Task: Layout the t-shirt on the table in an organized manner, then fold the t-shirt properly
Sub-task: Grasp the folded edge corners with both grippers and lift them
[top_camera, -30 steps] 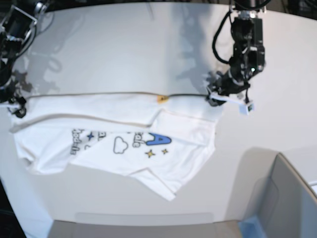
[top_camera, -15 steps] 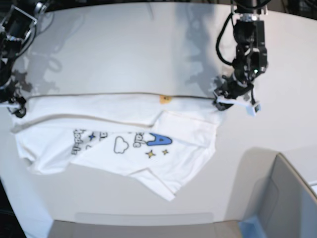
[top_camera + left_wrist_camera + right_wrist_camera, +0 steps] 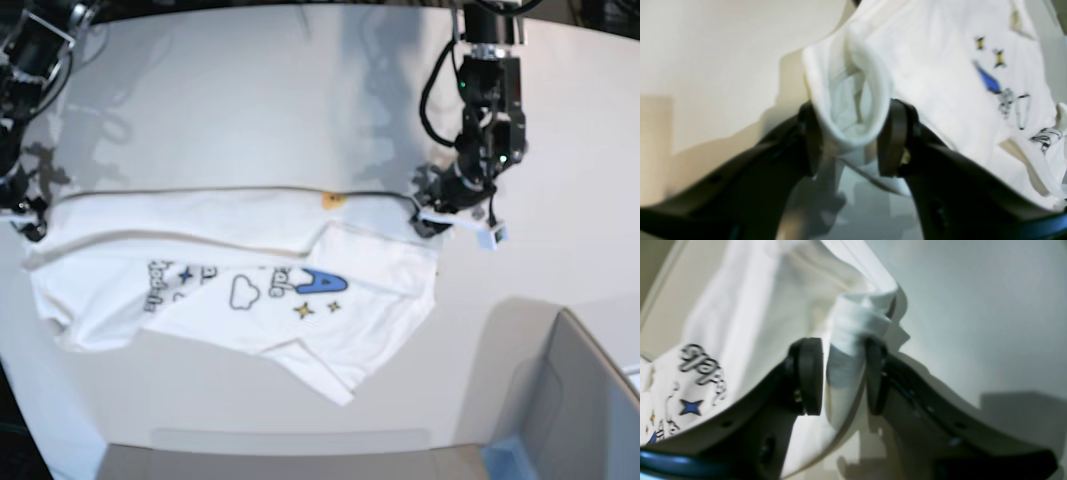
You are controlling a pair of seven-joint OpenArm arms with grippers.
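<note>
The white t-shirt [image 3: 240, 270] lies spread across the white desk [image 3: 250, 90], print side up, top edge pulled straight between both arms. The left pincer [image 3: 853, 140] has a bunched fold of hem between its pads, closing on the fabric. The right pincer [image 3: 843, 376] is closing on a rolled bit of cloth at the opposite corner. A grey bin [image 3: 580, 400] sits nearby.

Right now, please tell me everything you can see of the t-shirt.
The t-shirt is white, soft cotton by its look, printed with a blue letter, dark lettering, a cloud and small stars. It lies crumpled on the table, its upper edge stretched in a straight line with an orange mark off centre. A bunched fold sits between the jaws of each end effector, left and right.
</note>
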